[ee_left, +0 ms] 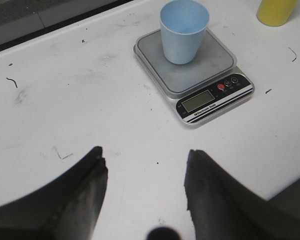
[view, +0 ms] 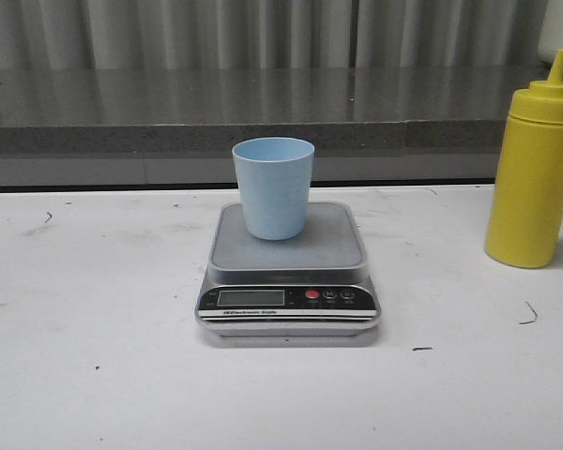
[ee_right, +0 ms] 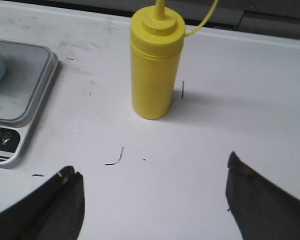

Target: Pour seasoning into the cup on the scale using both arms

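Stage of task: at the very start, judging by the scene; nothing is gripped and nothing looks poured.

Cup: a small pale blue plastic tumbler [view: 273, 186] stands upright at the centre of the front view, on the back part of the scale's platform. Its inside is only partly visible and appears empty.

Scale: a flat silver-grey digital kitchen scale [view: 289, 281] with a black front panel sits mid-frame on the white table [view: 94, 375]. No digits can be made out on its display.

Seasoning: a tall yellow plastic squeeze bottle [view: 535, 169] with a pointed nozzle cap stands upright at the right edge of the front view, well apart from the scale, cap still on.

Left gripper [ee_left: 145, 185]: the jaws are partly open at the bottom of the left wrist view, pinching nothing, above bare table short of the scale.

Right gripper [ee_right: 155, 200]: the jaws are spread wide at the bottom of the right wrist view, pinching nothing, with the yellow bottle ahead between them but not yet reached.

Left to do: probably everything, meaning grasping the bottle, bringing its nozzle over the cup, steadying, and pouring.
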